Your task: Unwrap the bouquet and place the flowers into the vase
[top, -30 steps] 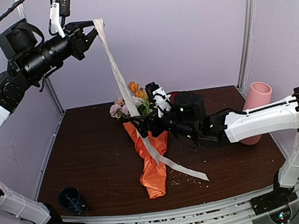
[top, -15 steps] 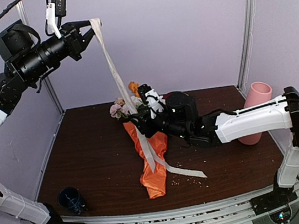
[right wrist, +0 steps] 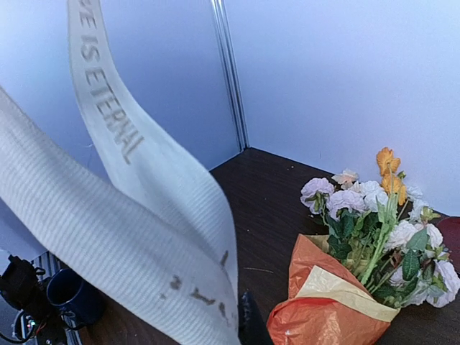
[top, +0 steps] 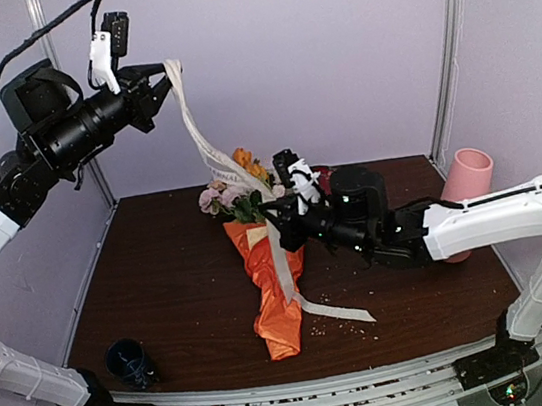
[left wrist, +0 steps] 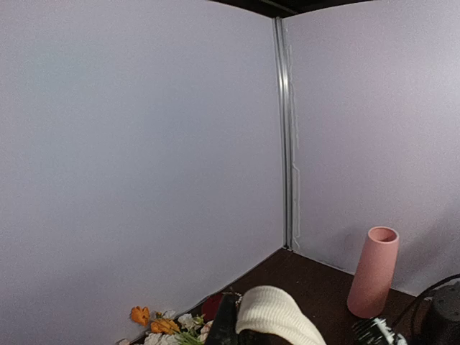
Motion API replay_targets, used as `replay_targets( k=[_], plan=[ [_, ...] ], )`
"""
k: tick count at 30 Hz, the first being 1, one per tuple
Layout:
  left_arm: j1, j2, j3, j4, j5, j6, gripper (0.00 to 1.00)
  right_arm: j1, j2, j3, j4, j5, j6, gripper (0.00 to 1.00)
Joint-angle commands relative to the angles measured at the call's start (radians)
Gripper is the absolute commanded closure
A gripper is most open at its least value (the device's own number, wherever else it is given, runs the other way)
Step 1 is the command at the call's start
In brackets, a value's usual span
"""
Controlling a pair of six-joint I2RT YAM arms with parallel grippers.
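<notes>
A cream fabric ribbon point(top: 212, 156), pinched high at the left by the left gripper point(top: 164, 77) and clamped low by the right gripper point(top: 279, 220), slants through the air above the dark brown wooden table point(top: 159, 269), barring passage over its centre. Beneath it, the bouquet in crinkly orange paper point(top: 274, 293) lies along the middle. The white-and-black right arm point(top: 485, 218) stretches low across the right half, in front of the tall pink cylindrical vase point(top: 469, 175) at the far right. A small dark blue cup point(top: 127, 362) stands at the near left corner. Bare tabletop lies between the cup and the bouquet, and along the near right edge.
</notes>
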Motion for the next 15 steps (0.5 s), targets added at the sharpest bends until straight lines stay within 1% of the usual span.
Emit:
replay_targets(
  k=[1,3,5,10,13,15],
  plan=[
    [0.004,0.009,-0.103,0.051,-0.206,0.014,1.0,0.004,-0.173,-0.089,-0.069,-0.01,0.034,1.0],
    [0.023,0.041,-0.129,0.054,-0.227,-0.014,1.0,0.003,-0.233,-0.117,-0.113,-0.053,0.045,1.0],
    [0.054,0.081,-0.155,0.076,-0.215,-0.061,1.0,0.005,-0.282,-0.129,-0.154,-0.088,0.053,1.0],
    [0.115,0.215,-0.176,0.114,-0.067,-0.201,1.0,0.017,-0.364,-0.109,-0.248,-0.153,0.049,1.0],
    [0.116,0.293,-0.17,0.118,-0.041,-0.235,1.0,0.018,-0.38,-0.08,-0.304,-0.191,0.037,1.0],
    [0.119,0.318,-0.178,0.13,-0.042,-0.268,1.0,0.021,-0.383,-0.07,-0.331,-0.177,0.03,1.0]
  ],
)
